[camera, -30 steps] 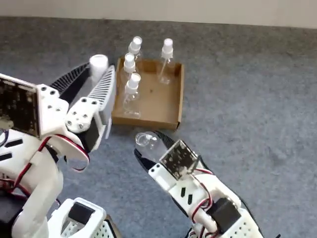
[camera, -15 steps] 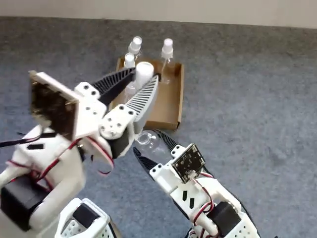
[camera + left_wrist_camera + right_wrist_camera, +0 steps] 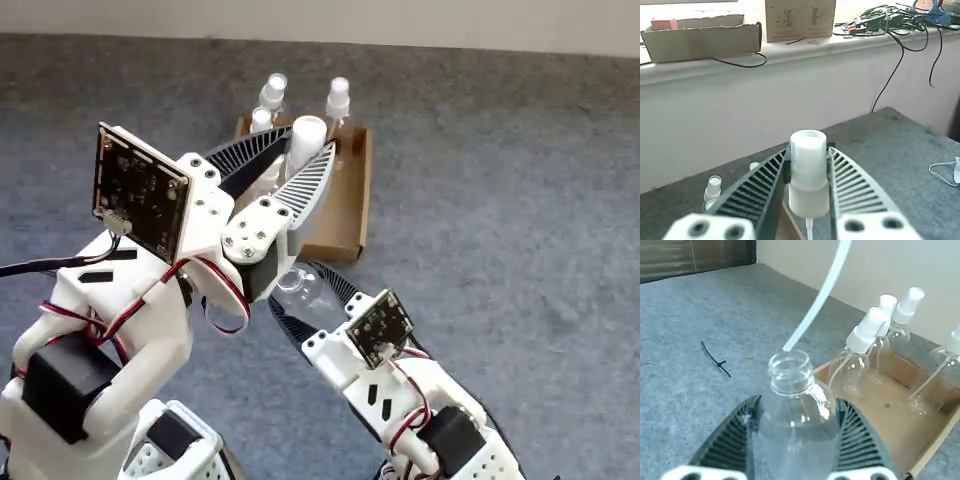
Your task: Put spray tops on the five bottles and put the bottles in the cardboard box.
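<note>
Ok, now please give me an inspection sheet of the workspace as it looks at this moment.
Surface: grey carpet-like table top, flat.
Job's things: four capped bottles in the cardboard box; fifth bottle open; spray top above it, its tube close to the neck.
Clutter: one black cable tie on the surface.
Grippers: left gripper shut on the spray top; right gripper shut on the fifth bottle.
Cables: red, black and white wires on the arms; black cables by the ledge.
Surroundings: pale wall, ledge with cardboard boxes.

left gripper (image 3: pixel 809 155) clamped, raised above the clamped right gripper (image 3: pixel 796 409).
</note>
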Available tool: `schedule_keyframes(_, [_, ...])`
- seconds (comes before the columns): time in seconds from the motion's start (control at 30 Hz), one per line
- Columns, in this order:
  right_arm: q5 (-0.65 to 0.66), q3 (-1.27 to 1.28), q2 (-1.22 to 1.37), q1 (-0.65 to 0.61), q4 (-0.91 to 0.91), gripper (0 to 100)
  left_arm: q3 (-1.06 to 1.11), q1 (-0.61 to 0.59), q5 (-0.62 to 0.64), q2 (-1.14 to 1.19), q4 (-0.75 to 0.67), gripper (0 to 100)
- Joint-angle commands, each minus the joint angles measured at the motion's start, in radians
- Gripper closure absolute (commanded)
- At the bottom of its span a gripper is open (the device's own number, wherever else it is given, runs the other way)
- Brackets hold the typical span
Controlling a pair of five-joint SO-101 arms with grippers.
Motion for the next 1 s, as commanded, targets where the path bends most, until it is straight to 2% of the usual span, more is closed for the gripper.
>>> schedule_keyframes(0.0, [-0.006, -0.002, -0.012, -0.002, -0.025, 99.5, 0.022, 0.008, 0.006, -0.013, -0.029, 96])
schedule_keyframes(0.4, [-0.008, -0.012, -0.013, 0.001, -0.025, 99.5, 0.189, 0.008, 0.005, -0.015, -0.023, 96])
schedule_keyframes(0.47, [-0.009, -0.012, -0.013, 0.039, -0.025, 99.5, 0.191, 0.008, 0.005, -0.016, -0.021, 96])
schedule_keyframes(0.6, [-0.101, -0.012, -0.013, 0.142, -0.028, 99.5, 0.191, 0.008, 0.005, -0.016, 0.104, 96])
schedule_keyframes(0.7, [-0.141, -0.012, -0.013, 0.156, -0.030, 99.5, 0.214, 0.008, 0.003, -0.015, 0.173, 96])
schedule_keyframes(0.87, [-0.144, -0.012, -0.013, 0.156, -0.030, 99.5, 0.300, 0.008, 0.002, -0.015, 0.149, 96])
schedule_keyframes(0.97, [-0.143, -0.012, -0.013, 0.157, -0.028, 99.5, 0.340, 0.008, -0.077, -0.015, 0.130, 95])
